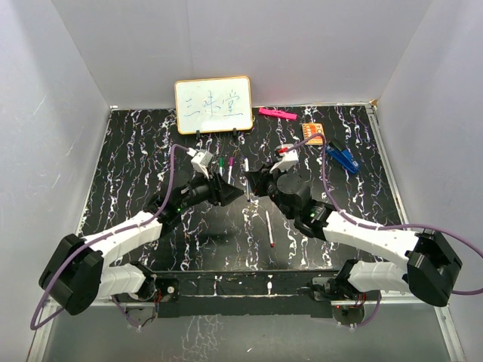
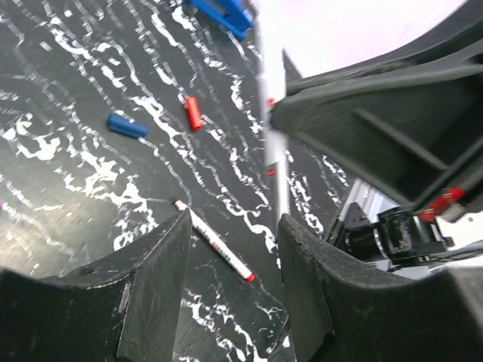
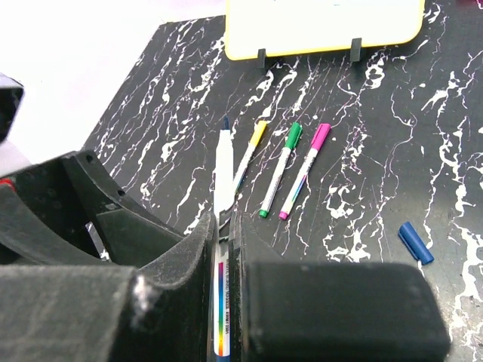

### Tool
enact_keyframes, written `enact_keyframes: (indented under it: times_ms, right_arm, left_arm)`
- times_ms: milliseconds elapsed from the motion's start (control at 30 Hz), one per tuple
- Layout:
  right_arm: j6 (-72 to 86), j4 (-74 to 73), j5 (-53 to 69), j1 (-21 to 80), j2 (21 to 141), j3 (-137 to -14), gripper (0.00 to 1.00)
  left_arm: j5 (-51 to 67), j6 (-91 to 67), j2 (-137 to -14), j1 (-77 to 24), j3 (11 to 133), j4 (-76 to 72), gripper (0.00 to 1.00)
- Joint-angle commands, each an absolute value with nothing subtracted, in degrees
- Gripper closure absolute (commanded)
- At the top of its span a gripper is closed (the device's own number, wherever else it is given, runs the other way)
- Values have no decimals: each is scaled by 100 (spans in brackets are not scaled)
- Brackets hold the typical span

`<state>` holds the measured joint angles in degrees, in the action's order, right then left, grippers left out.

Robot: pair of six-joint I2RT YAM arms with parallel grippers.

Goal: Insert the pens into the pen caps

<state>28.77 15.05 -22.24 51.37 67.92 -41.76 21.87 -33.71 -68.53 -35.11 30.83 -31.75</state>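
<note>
My right gripper (image 3: 225,220) is shut on a white pen (image 3: 224,162) whose dark blue tip points toward the whiteboard; seen from above, this pen (image 1: 246,169) sticks out past the right gripper (image 1: 253,182). The left gripper (image 2: 234,226) stands open with nothing between its fingers, just left of that held pen (image 2: 273,151). A red-tipped pen (image 2: 214,242) lies on the table below the left jaws, also visible from above (image 1: 269,229). A blue cap (image 2: 127,125) and a red cap (image 2: 194,112) lie loose. Three pens wear caps: yellow (image 3: 251,149), green (image 3: 281,169), purple (image 3: 305,170).
A small whiteboard (image 1: 213,105) stands at the back. A pink marker (image 1: 277,114), an orange card (image 1: 315,132) and a blue clip-like object (image 1: 343,158) lie at the back right. White walls enclose the black marbled table (image 1: 136,166).
</note>
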Motion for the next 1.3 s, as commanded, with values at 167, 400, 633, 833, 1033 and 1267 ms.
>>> enact_keyframes:
  times_ms: [167, 400, 633, 833, 1033, 1267]
  right_arm:
    - [2922, 2283, -2217, 5132, 6545, -3893, 100]
    - [3025, 2466, -2030, 5133, 6485, -3864, 100]
    - [3172, 2495, -1789, 5133, 6491, -3824, 100]
    - [3164, 2496, -1803, 5133, 6511, -3805, 100]
    - [3155, 2477, -1813, 5132, 6547, -3788, 100]
    - [3168, 2452, -1793, 5133, 6570, -3771, 100]
  left_arm:
    - [2884, -3754, -7023, -3611, 3130, -4312, 51]
    - [2751, -3652, -7295, -3721, 3200, -4263, 50]
    - [2645, -3666, -7376, -3770, 3176, -4523, 52]
    - [2678, -3671, -7358, -3780, 3219, -4587, 60]
    - [2630, -3688, -7268, -3779, 3208, -4604, 64]
    - [2545, -3631, -7209, -3779, 3232, -4475, 64]
